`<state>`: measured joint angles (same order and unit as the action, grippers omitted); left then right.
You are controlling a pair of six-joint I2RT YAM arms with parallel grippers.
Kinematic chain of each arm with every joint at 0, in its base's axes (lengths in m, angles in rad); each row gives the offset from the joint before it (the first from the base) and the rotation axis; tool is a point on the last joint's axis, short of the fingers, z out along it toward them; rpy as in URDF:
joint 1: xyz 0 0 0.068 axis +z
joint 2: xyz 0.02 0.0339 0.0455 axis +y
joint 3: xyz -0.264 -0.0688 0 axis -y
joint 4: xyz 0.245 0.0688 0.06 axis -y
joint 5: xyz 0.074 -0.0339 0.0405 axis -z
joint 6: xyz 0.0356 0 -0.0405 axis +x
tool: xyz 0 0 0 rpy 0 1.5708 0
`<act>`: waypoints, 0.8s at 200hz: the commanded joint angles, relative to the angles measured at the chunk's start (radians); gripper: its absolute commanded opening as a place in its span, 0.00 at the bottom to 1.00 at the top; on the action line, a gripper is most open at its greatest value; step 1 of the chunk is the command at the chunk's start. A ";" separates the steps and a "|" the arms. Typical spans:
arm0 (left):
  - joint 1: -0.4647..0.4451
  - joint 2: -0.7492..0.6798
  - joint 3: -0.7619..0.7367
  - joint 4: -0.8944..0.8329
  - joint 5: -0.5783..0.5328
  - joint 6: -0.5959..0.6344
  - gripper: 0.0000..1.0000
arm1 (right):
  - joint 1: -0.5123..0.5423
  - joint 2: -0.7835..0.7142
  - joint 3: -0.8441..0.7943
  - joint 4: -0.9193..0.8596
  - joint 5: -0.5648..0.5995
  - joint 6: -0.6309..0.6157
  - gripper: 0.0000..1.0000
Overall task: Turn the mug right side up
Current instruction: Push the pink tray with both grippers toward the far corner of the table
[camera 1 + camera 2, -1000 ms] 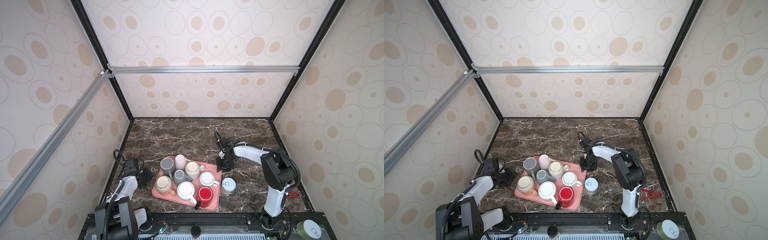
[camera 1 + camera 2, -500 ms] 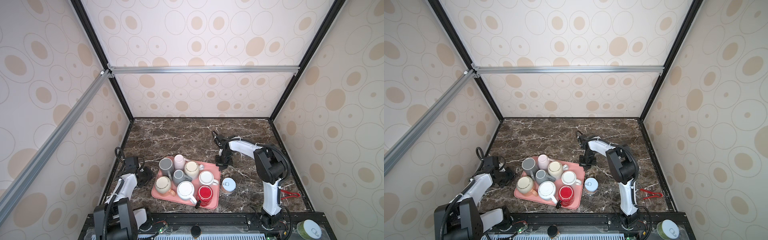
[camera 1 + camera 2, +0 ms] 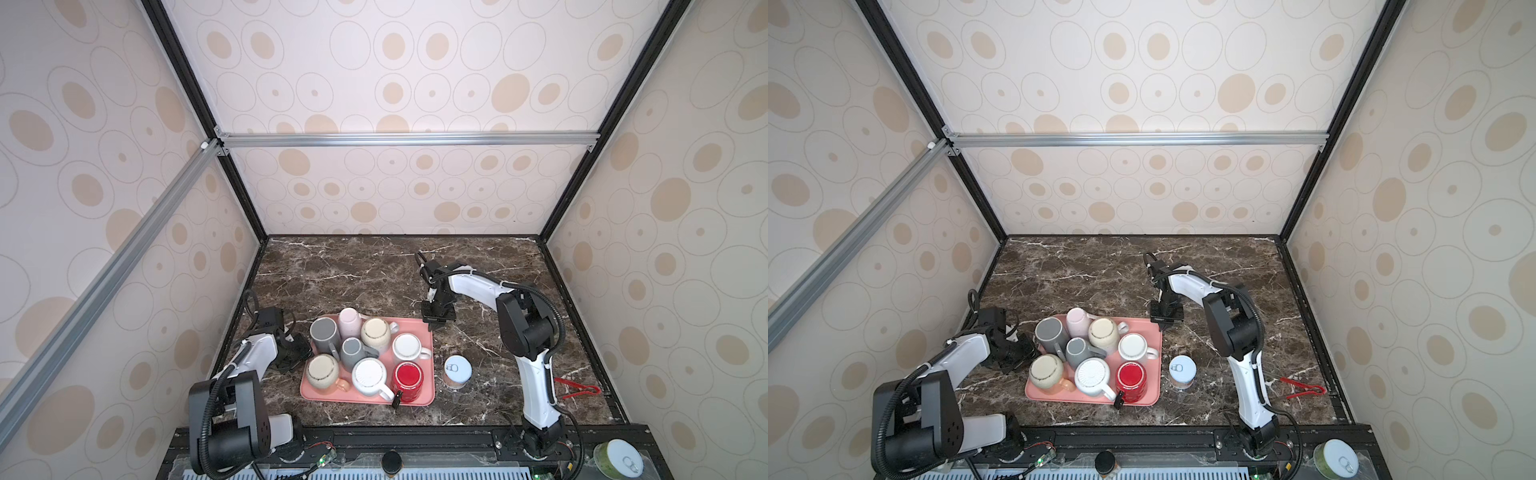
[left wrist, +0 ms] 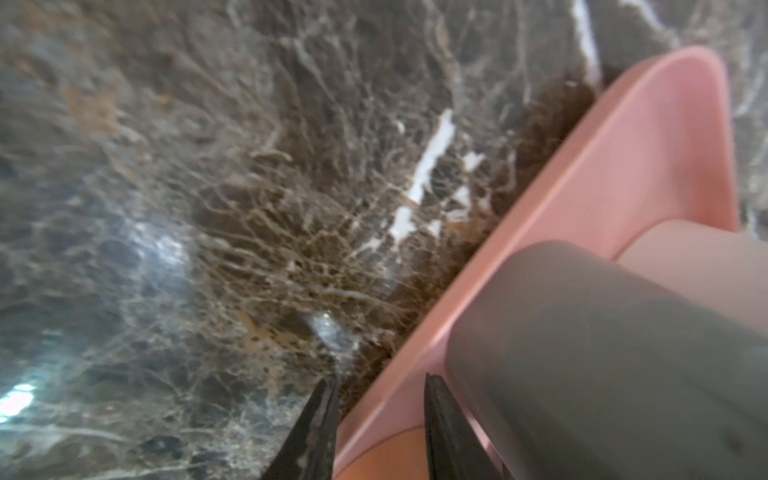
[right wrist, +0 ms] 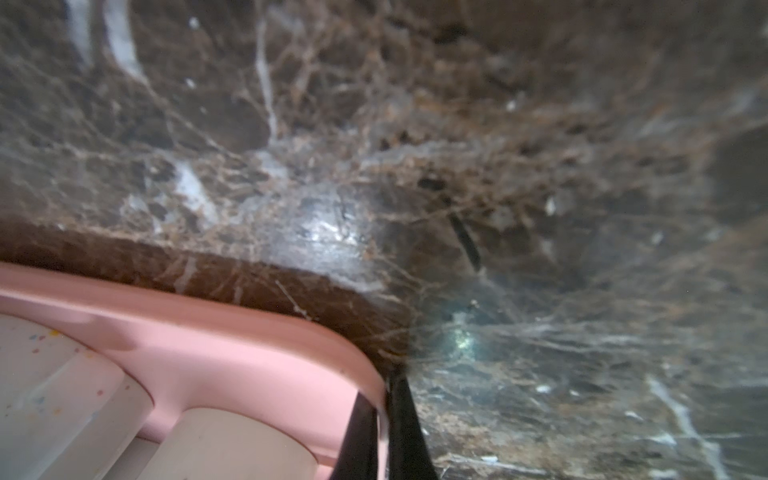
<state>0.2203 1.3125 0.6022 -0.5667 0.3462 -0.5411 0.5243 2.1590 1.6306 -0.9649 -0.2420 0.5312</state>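
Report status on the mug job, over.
Right gripper shut on pink tray rim. Left gripper astride left rim, grip unclear. Mugs upside down, tightly packed.

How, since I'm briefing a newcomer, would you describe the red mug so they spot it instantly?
Find the pink tray on the marble table. At its near right corner, beside the ribbed white mug, stands the red mug: the only red one there.
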 commanded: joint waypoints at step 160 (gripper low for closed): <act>0.030 0.527 0.482 0.115 -0.303 0.031 0.02 | 0.029 0.490 0.767 0.055 -0.122 0.082 0.00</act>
<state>0.2230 1.7111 0.9928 -0.7208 0.2111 -0.4438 0.5175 2.5359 2.2848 -1.0126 -0.2508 0.5098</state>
